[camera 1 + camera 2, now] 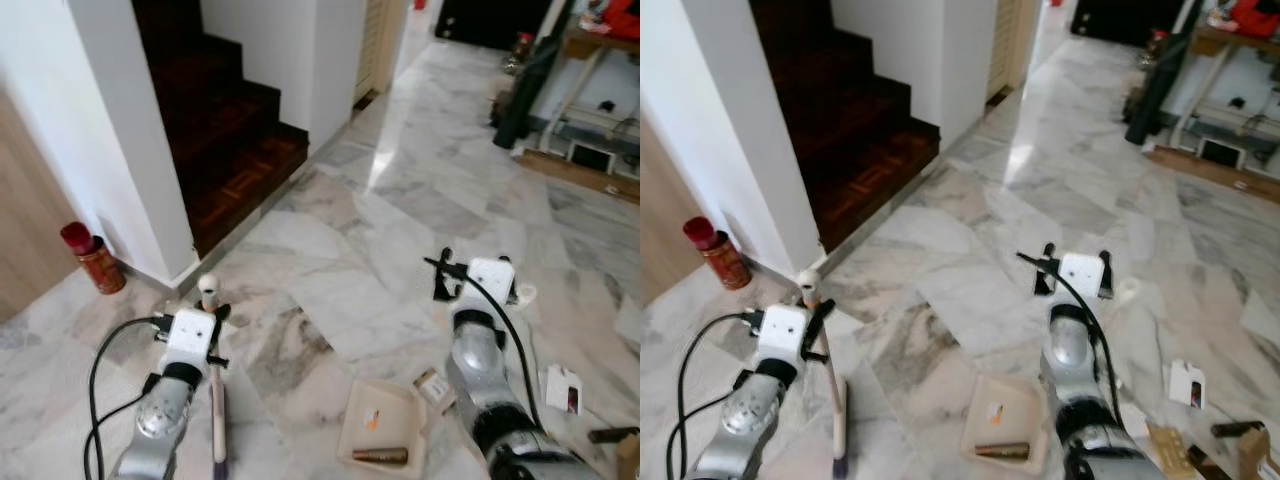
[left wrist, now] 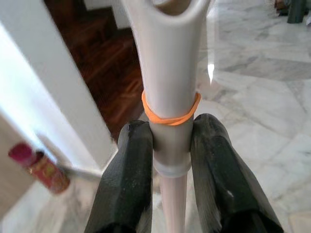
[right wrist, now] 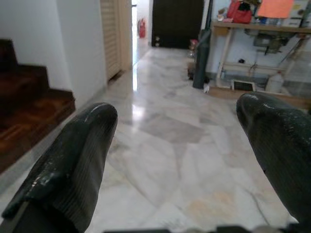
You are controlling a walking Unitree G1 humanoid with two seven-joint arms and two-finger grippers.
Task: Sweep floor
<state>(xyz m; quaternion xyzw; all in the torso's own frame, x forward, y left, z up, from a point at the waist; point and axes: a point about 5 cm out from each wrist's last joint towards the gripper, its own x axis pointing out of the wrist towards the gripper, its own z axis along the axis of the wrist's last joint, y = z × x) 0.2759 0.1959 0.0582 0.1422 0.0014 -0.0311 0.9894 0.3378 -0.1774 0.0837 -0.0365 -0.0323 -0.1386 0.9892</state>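
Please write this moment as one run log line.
left tool: shut on broom handle | right tool: open, nothing held | dustpan: on floor

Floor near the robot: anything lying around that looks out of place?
Yes. Litter lies on the marble floor by the right arm: a shallow beige tray holding a brown tube, and small cartons beside it. The left gripper grips the broom handle; the right gripper is open.
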